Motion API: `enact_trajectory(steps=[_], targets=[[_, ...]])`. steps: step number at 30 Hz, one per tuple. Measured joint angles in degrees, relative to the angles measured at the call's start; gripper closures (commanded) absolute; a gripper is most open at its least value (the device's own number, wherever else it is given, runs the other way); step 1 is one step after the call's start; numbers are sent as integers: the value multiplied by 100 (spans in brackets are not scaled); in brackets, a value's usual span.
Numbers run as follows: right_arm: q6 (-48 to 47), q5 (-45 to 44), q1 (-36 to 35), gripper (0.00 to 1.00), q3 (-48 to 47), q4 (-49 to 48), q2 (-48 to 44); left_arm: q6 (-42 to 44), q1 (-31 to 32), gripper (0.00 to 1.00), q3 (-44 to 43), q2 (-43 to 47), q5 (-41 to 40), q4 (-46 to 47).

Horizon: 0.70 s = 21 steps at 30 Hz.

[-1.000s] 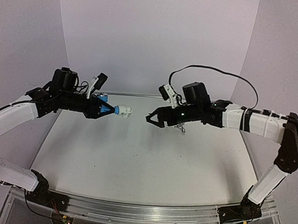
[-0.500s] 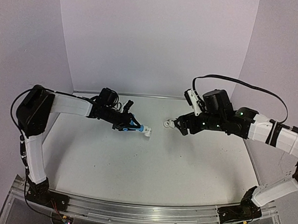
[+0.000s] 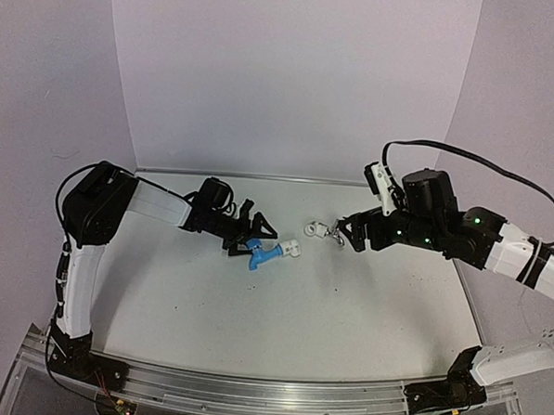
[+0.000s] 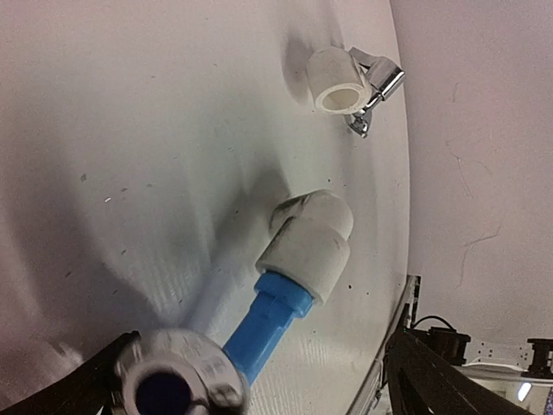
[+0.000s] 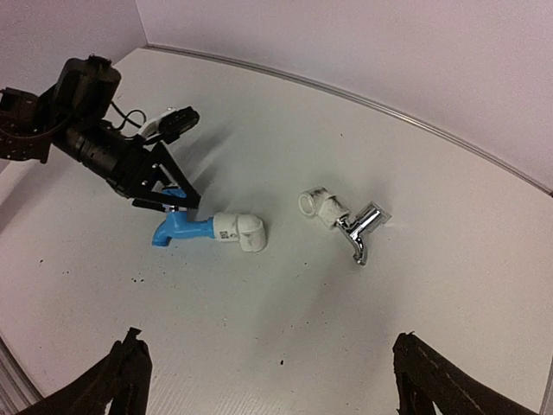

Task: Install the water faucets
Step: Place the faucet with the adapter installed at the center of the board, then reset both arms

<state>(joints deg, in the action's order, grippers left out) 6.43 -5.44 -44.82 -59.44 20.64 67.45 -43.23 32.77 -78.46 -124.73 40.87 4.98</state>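
Note:
The blue water faucet lies on the white table, screwed into a white elbow fitting. My left gripper stands open astride its tap end; in the left wrist view the blue faucet and its elbow fitting point away from between the wide fingers. The silver water faucet lies nearby, joined to a small white fitting. My right gripper is open just right of it. The right wrist view shows the silver faucet and the blue faucet on the table, beyond the right gripper.
The table's back edge meets a pale wall. A metal rail runs along the near edge between the arm bases. The right arm's black cable loops above its wrist.
My left gripper has opened and let go of the blue faucet, which now lies on the table. My right gripper has opened fully and drawn back right, leaving the silver faucet down.

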Motion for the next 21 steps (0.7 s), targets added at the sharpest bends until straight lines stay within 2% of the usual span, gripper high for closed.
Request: enact_trajectory(steps=[3, 7, 13, 17, 21], targets=[[73, -267, -2, 2, -3, 2, -65, 102, -94, 0, 624, 608, -466, -57], [65, -654, -2, 2, -73, 55, -233, 601, -214, 0, 1078, 1746, -1662, -766], [-62, -1293, -2, 2, -355, 35, -949, 1633, -255, 0, 1059, 3933, -3705, -1772], [-233, -1651, -2, 2, -794, -33, -1380, 2335, -256, 0, 715, 5403, -4371, -1989], [-327, -1796, -1, 2, -1211, -114, -1620, 2882, -255, 0, 106, 6352, -4716, -1987]])
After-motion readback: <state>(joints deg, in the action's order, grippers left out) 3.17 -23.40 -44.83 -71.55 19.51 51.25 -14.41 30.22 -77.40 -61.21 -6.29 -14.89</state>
